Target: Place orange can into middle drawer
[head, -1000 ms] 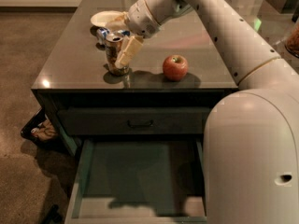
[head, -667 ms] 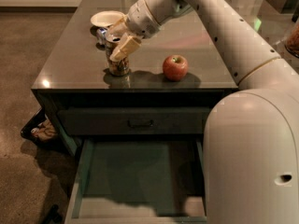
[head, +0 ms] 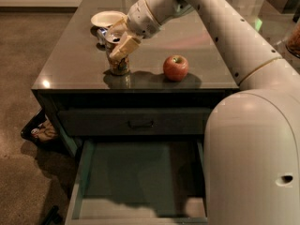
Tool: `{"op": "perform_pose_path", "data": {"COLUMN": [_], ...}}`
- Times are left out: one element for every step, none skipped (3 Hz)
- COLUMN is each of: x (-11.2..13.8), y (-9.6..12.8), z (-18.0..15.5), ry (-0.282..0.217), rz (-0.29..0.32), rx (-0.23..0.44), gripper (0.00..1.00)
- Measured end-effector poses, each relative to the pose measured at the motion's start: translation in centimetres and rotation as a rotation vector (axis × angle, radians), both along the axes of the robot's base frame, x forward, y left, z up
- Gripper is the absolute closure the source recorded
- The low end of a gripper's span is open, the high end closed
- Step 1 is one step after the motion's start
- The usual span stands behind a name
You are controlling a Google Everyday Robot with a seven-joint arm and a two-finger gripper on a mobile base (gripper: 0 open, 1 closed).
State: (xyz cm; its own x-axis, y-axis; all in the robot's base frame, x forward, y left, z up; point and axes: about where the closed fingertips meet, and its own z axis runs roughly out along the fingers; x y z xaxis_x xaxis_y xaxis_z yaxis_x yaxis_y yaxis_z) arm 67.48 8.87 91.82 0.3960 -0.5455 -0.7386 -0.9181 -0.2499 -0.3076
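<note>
Claw (head: 116, 45) sits over the orange can (head: 119, 65), upright on the counter (head: 70, 64); gripping or not, can't tell. Middle drawer (head: 136, 177) gapes below, ready to receive it.

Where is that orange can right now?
In the camera view the can stands on the table near its front edge, left of the apple, in front of the bowl, with the tool at its top.
</note>
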Motion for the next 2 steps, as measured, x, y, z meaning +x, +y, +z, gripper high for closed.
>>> {"op": "perform_pose_path", "data": {"x": [0.0, -0.6], "y": [0.0, -0.2], "z": [0.0, 2.0], "ry": [0.0, -0.012], "rz": [0.0, 0.035], "rx": [0.0, 0.026], "gripper": [1.0, 1.0]}}
